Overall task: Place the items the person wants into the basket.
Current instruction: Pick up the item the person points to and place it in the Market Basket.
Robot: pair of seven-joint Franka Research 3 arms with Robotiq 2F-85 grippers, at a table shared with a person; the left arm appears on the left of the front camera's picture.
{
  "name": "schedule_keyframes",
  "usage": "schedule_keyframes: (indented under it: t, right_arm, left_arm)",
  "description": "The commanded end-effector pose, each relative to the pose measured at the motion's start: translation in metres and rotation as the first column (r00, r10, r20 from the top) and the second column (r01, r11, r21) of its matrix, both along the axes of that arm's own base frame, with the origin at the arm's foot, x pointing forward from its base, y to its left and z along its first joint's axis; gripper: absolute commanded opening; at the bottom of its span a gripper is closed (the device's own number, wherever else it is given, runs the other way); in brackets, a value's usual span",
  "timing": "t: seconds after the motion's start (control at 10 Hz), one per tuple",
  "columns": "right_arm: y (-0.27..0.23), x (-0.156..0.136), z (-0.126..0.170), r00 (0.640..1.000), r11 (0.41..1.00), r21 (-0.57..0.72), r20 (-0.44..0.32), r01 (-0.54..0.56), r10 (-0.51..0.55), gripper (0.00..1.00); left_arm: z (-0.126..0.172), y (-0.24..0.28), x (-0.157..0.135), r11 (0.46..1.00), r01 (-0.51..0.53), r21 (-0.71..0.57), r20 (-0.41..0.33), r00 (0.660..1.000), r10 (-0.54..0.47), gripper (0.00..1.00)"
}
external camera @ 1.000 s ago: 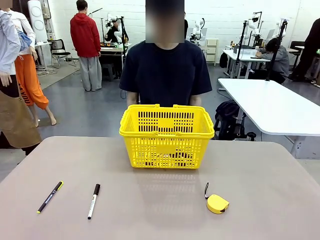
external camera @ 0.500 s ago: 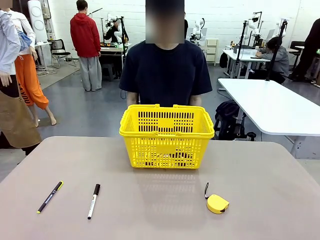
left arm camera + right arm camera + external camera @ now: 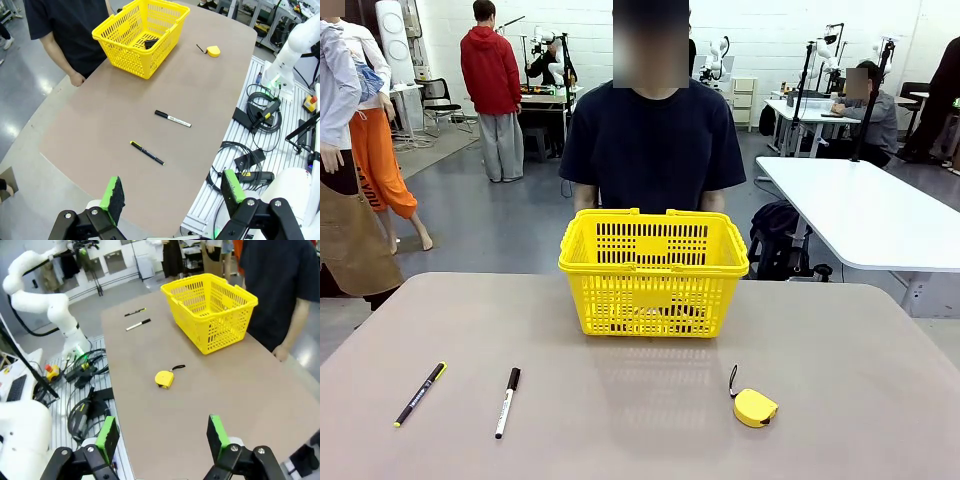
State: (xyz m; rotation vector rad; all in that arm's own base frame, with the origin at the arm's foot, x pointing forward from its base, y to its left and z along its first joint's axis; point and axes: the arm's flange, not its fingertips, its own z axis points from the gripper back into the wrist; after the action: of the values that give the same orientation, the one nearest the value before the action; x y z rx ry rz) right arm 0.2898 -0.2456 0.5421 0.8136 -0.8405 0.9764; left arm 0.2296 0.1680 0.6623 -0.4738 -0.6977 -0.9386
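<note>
Plainly, nothing is differing from a second ago: the tape measure [image 3: 755,408] is lying on the worktop [image 3: 860,340] at the robot's right, apart from the basket [image 3: 653,270], its black strap [image 3: 733,378] pointing toward the far side. The left hand [image 3: 172,189] and right hand [image 3: 161,434] are gaping wide, holding nothing. The print on the pens [image 3: 507,402] is showing too small to read.

I've got bright, even overhead light, faint soft shadow in front of the basket [image 3: 653,270] on the matte table [image 3: 620,430], front feed crisp, my wrist feeds sharp too, table edges bowing toward the corners
</note>
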Motion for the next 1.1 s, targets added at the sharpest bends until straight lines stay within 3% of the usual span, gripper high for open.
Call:
schedule_keyframes:
  t: [0.0, 0.1, 0.2, 1.0]
  right_arm:
    - [0.025, -0.003, 0.000, 0.997, 0.997, 0.002, -0.022, 0.080, -0.080, 0.93]
    - [0.034, -0.002, 0.004, 0.996, 0.995, -0.054, -0.014, 0.087, -0.088, 0.93]
    - [0.008, -0.002, 0.003, 1.000, 1.000, -0.006, -0.013, 0.023, -0.023, 0.93]
    - [0.008, -0.002, 0.003, 1.000, 1.000, -0.006, -0.013, 0.023, -0.023, 0.93]
  left_arm:
    - [0.000, 0.001, -0.001, 1.000, 0.021, -0.010, 0.016, 1.000, -0.021, 1.00]
    - [0.000, 0.001, -0.001, 1.000, 0.021, -0.010, 0.016, 1.000, -0.021, 1.00]
    - [0.000, 0.001, -0.001, 1.000, 0.021, -0.010, 0.016, 1.000, -0.021, 1.00]
    - [0.000, 0.001, -0.001, 1.000, 0.021, -0.010, 0.016, 1.000, -0.021, 1.00]
